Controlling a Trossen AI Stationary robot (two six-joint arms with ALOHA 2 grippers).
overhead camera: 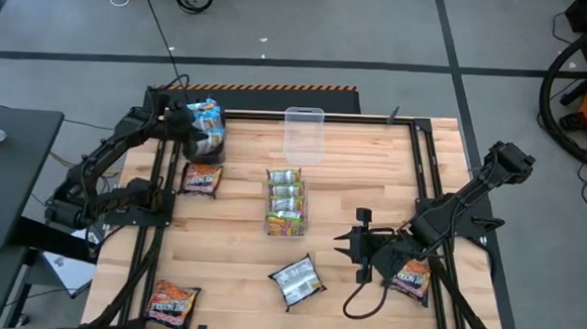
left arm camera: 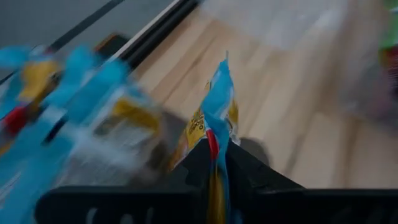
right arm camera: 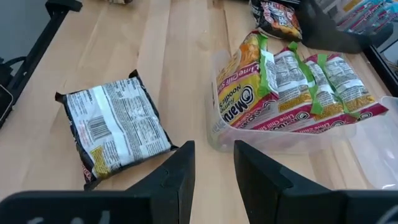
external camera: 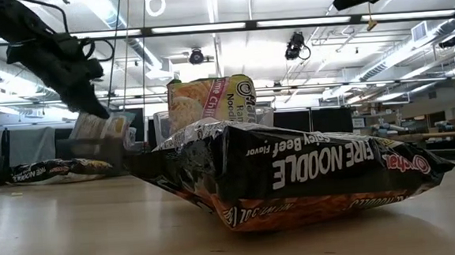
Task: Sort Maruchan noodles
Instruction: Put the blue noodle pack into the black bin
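Blue-and-yellow plastic marks the packet in play: a pale blue Maruchan noodle packet (left arm camera: 217,112) stands on edge between the fingers of the left claw (overhead camera: 194,130) at the far left of the desk (overhead camera: 372,188). The left wrist view shows the dark fingers pinching its lower edge, while more blue packets (overhead camera: 208,116) lie bunched just beside it; whether they sit in a bin I cannot tell.

The step in hand looks like dropping this blue packet with its own kind. To do it well, the claw should centre over the blue pile, let go low so the packet falls flat and not on edge, then lift straight up so the fingers do not drag a neighbour out.

Outward from there, a clear bin (right arm camera: 292,140) in the middle of the desk holds the yellow-green lime packets (overhead camera: 285,199) in a row. An empty clear bin (overhead camera: 304,135) stands farther back. Dark fire noodle packets lie loose: one (overhead camera: 203,178) near the left claw, one (overhead camera: 172,304) at the near left, one face down (overhead camera: 297,281) at near centre, one (overhead camera: 409,277) under the right arm.

The right claw (overhead camera: 357,249) hovers near right with its fingers apart, holding nothing.
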